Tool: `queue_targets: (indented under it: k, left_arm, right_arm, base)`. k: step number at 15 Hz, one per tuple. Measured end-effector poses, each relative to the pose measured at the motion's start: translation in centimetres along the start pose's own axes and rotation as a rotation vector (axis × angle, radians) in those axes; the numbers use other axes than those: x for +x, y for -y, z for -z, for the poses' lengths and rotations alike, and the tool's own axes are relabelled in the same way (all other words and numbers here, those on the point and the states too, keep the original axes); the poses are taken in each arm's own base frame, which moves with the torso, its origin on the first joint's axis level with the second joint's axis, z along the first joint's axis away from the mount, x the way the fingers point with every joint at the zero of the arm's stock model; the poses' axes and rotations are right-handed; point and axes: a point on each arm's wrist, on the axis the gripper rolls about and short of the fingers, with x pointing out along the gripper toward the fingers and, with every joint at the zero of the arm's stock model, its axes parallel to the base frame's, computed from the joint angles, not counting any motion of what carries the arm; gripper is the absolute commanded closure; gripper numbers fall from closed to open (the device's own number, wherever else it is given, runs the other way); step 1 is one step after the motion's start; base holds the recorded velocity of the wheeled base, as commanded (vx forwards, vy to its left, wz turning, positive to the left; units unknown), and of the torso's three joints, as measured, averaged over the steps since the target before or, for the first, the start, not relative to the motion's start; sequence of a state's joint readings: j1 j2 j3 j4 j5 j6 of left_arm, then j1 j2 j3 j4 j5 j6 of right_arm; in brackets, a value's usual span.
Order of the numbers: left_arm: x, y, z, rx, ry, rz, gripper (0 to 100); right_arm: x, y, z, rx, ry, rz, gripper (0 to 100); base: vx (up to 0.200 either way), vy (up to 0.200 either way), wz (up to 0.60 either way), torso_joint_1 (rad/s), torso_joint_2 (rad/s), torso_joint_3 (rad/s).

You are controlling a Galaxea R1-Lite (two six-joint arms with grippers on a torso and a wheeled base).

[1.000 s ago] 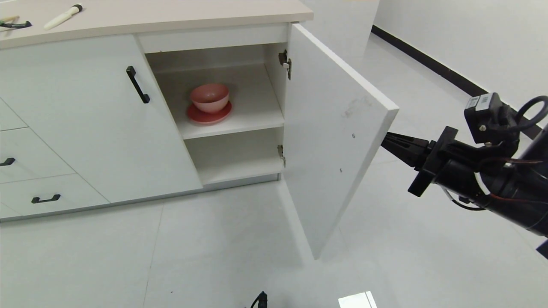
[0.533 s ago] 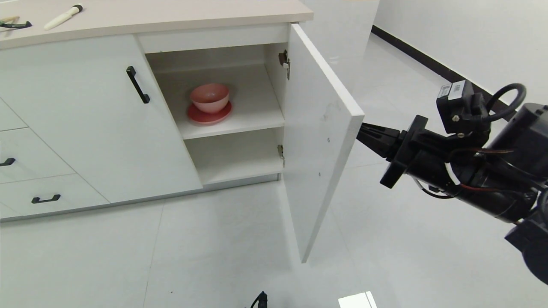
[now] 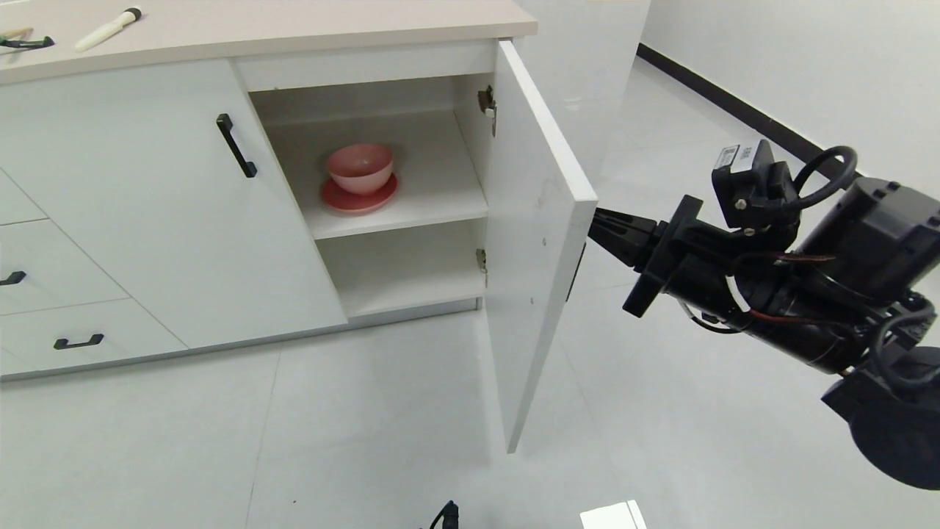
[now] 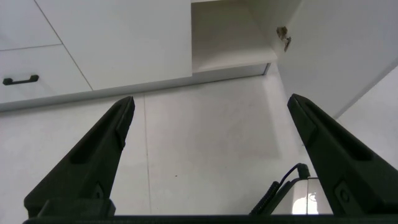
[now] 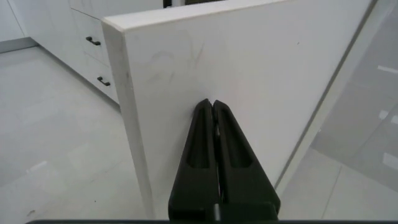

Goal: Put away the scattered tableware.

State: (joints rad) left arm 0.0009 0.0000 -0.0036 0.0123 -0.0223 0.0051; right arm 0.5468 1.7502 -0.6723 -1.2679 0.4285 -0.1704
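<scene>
A pink bowl (image 3: 360,166) stands on a red plate (image 3: 358,198) on the upper shelf of the white cabinet. The cabinet's right door (image 3: 532,242) stands ajar, swung out toward me. My right gripper (image 3: 593,224) is shut, its tips against the door's outer face (image 5: 267,68); in the right wrist view the gripper (image 5: 212,104) touches the panel close to its free edge. My left gripper (image 4: 211,99) hangs open over the floor in front of the cabinet, with nothing between its fingers.
The left cabinet door (image 3: 147,198) is closed and has a black handle (image 3: 236,145). Drawers with black pulls (image 3: 77,341) sit further left. A white-handled tool (image 3: 109,28) lies on the countertop. A white object (image 3: 613,516) lies on the floor near me.
The door has swung partway toward the cabinet. My right gripper has moved left with it, staying against its outer face. Bowl and plate have not moved.
</scene>
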Motion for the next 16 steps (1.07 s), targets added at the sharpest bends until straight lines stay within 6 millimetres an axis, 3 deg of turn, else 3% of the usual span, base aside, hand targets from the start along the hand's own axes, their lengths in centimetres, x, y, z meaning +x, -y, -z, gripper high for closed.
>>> queue_targets:
  k: [9,13,16]
  left_arm:
    - [0.0,0.0,0.0,-0.002,0.008,-0.002,0]
    - [0.0,0.0,0.0,-0.003,0.008,-0.002,0]
    - [0.0,0.0,0.0,-0.003,0.007,-0.002,0]
  right_arm:
    - [3.9,-1.2,0.4,0.005,0.040,-0.033,100]
    - [5.2,-1.0,1.2,0.004,0.045,-0.035,100]
    - [7.3,-0.3,1.6,-0.018,0.103,-0.026,100]
  base:
    - [0.000,0.000,0.00,0.000,0.00,0.000]
    - [0.000,0.000,0.00,0.000,0.00,0.000]
    - [0.000,0.000,0.00,0.000,0.00,0.000]
